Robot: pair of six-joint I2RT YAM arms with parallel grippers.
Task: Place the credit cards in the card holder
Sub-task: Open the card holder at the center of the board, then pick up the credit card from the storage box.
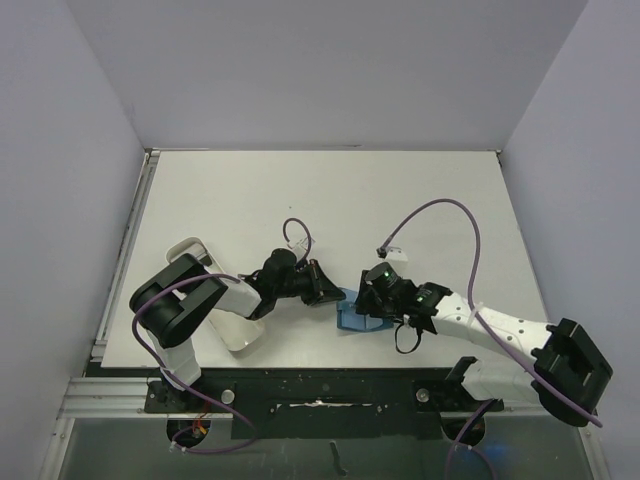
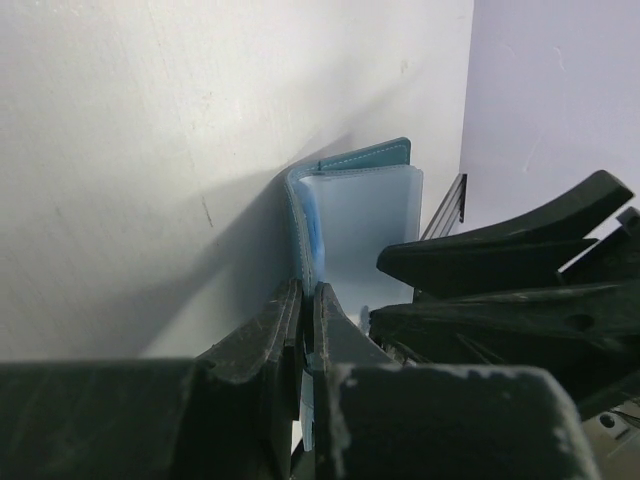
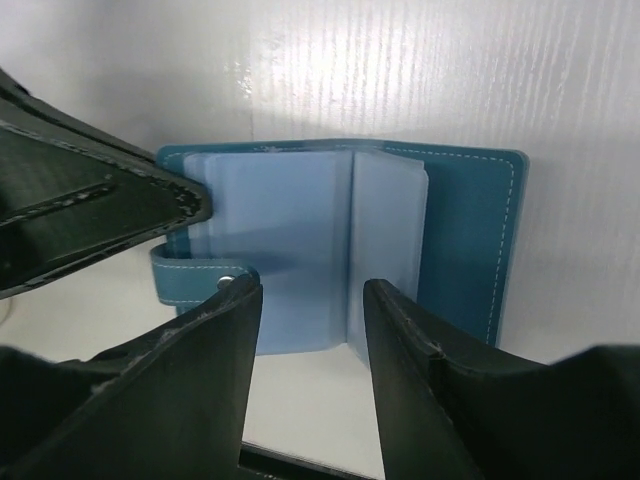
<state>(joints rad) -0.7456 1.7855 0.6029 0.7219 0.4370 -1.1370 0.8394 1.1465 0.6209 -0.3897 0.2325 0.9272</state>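
Observation:
The card holder (image 3: 470,230) is a teal wallet lying open on the table, with clear sleeves (image 3: 290,230) fanned out and a strap tab with a pale stud (image 3: 228,282) at its left. It also shows in the top view (image 1: 352,318) and in the left wrist view (image 2: 365,210). My left gripper (image 2: 308,292) is shut on the wallet's left edge. In the top view the left gripper (image 1: 325,287) sits at the wallet's left side. My right gripper (image 3: 310,320) is open and empty, low over the wallet's near edge, and shows in the top view (image 1: 375,300).
A long white oblong tray (image 1: 236,335) lies at the near left, partly under the left arm. The left gripper's fingers (image 3: 100,210) reach into the right wrist view from the upper left. The table's front edge and the arm bases lie on the near side of the wallet.

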